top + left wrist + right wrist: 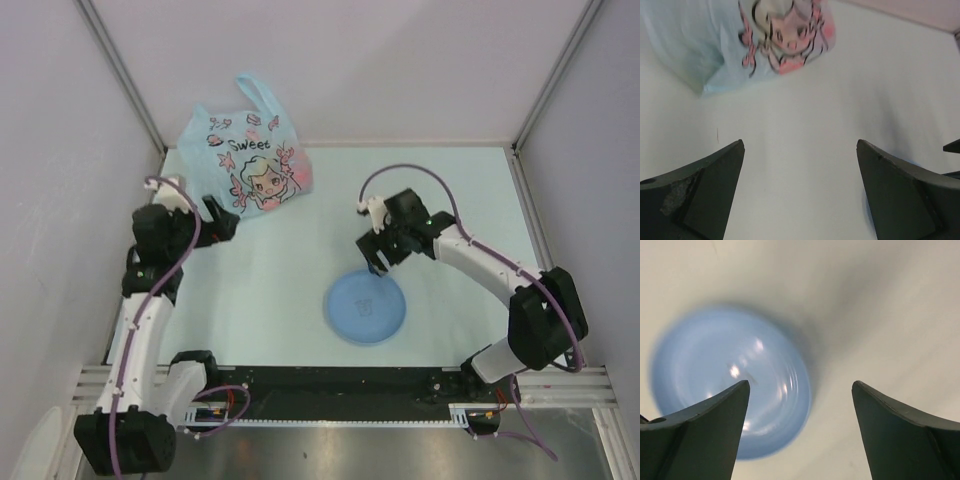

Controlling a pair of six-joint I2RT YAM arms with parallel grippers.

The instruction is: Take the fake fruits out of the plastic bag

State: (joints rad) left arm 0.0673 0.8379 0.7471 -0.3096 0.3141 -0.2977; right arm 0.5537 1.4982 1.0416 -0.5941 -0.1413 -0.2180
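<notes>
The pale worktop [300, 260], enclosed by white walls [350, 60], carries the plastic bag [245, 165] at rear-left and a blue plate [365, 310]. The left jaws and right jaws stand spread, empty.

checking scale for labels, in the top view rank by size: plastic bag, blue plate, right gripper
1. plastic bag, clearly largest
2. blue plate
3. right gripper, smallest, even though it likely hangs nearer the camera
</notes>
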